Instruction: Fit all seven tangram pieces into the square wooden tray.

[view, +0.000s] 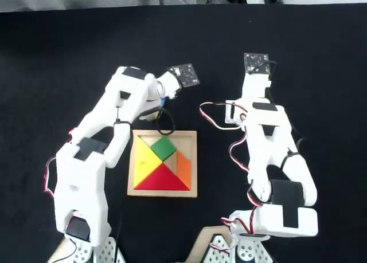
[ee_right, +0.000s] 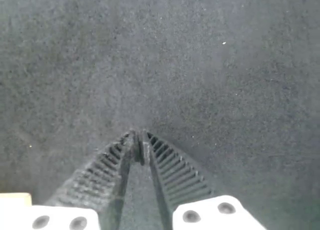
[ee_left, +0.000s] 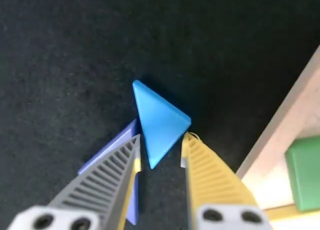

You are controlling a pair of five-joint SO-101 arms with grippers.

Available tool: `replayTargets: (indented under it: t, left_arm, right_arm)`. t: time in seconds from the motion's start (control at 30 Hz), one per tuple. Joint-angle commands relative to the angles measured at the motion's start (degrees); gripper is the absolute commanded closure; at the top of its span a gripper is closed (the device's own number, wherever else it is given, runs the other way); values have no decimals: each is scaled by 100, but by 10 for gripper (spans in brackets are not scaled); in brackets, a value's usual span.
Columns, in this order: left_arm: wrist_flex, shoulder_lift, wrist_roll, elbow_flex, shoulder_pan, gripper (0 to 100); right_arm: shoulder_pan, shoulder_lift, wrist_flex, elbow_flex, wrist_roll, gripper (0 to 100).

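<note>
Tangram pieces number six by count: four sit in the wooden tray (view: 163,192) and two lie outside it on the black cloth (view: 57,57). Inside the tray are one yellow triangle (view: 142,155) on the left, one red triangle (view: 163,179) along the near edge, one green square (view: 164,147) in the middle and one orange piece (view: 183,167) on the right; bare wood shows along the far edge.

The left wrist view shows what the left arm hides from overhead: one blue triangle (ee_left: 159,121) flat on the cloth just beyond the tray, and one purple piece (ee_left: 107,150) beside it, partly under a finger. The left gripper (ee_left: 161,137) stands with jaws apart, one finger on each side of the blue triangle's narrow end.

The right gripper (ee_right: 136,140) has its fingers pressed together, holding nothing, over bare cloth well away from the tray.
</note>
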Motion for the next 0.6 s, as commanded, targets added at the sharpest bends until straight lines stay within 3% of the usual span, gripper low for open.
replayTargets:
  t: [0.0, 0.2, 0.57]
  left_arm:
    - [545, -53, 70, -752, -13, 838]
    - [774, 9, 35, -1200, -4, 678]
    - [281, 431, 70, -1138, 84, 695]
  right_arm:
    - [70, -40, -97, -259, -35, 987]
    - [62, -31, -97, -259, -35, 987]
    - [62, -22, -97, -259, -35, 987]
